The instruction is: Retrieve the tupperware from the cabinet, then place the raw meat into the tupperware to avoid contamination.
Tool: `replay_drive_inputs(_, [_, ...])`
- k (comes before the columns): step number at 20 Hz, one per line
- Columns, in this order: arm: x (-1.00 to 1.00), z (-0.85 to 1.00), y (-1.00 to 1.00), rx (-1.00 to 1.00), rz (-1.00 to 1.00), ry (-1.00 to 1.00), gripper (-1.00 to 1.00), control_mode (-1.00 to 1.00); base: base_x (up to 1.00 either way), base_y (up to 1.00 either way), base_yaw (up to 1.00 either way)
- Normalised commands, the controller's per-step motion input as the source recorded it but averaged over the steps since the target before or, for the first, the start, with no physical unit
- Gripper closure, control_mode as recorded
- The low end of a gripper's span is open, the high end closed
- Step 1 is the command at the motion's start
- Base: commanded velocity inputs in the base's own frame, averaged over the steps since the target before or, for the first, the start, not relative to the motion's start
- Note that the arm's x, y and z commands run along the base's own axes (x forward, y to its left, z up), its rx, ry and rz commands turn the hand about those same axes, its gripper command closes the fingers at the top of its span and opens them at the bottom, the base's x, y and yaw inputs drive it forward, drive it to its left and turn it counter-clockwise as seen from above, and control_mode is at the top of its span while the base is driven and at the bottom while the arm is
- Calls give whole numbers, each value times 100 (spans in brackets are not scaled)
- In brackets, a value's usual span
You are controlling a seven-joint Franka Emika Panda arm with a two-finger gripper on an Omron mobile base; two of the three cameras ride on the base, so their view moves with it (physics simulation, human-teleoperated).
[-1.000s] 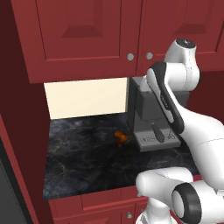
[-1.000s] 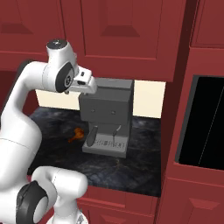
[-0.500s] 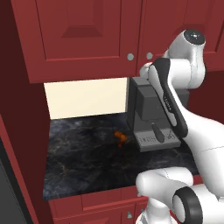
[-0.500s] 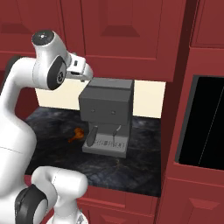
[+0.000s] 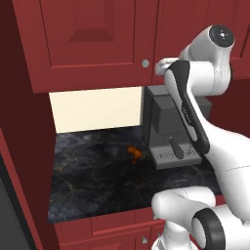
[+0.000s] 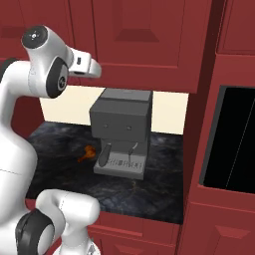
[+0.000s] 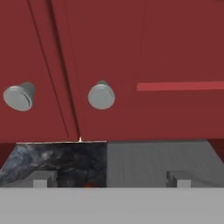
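The raw meat [image 5: 134, 153] lies on the dark counter [image 5: 93, 180], just left of the coffee machine [image 5: 166, 132]. Above the machine, the gripper [image 7: 109, 183] has risen to the closed cabinet [image 5: 97, 44] knobs [image 7: 101, 95], jaws spread wide, empty.

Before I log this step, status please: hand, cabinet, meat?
Hand open, facing the knobs. Cabinet doors shut. Raw meat on counter beside grey machine.

Dark red wood cabinet [image 5: 93, 44] with matt panels, brushed silver metal knobs [image 7: 101, 96], glossy dark marbled stone counter [image 5: 93, 176], matt grey machine [image 6: 122, 130].
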Motion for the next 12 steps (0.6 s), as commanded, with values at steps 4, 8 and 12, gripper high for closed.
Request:
replay_drive_inputs(4, [2, 20, 0, 0, 0, -3, -100, -100, 0, 0, 0])
replay_drive_inputs(8, [3, 26, 6, -1, 0, -5, -100, -100, 0, 0, 0])
replay_drive_inputs(12, [7, 24, 8, -2, 0, -5, -100, -100, 0, 0, 0])
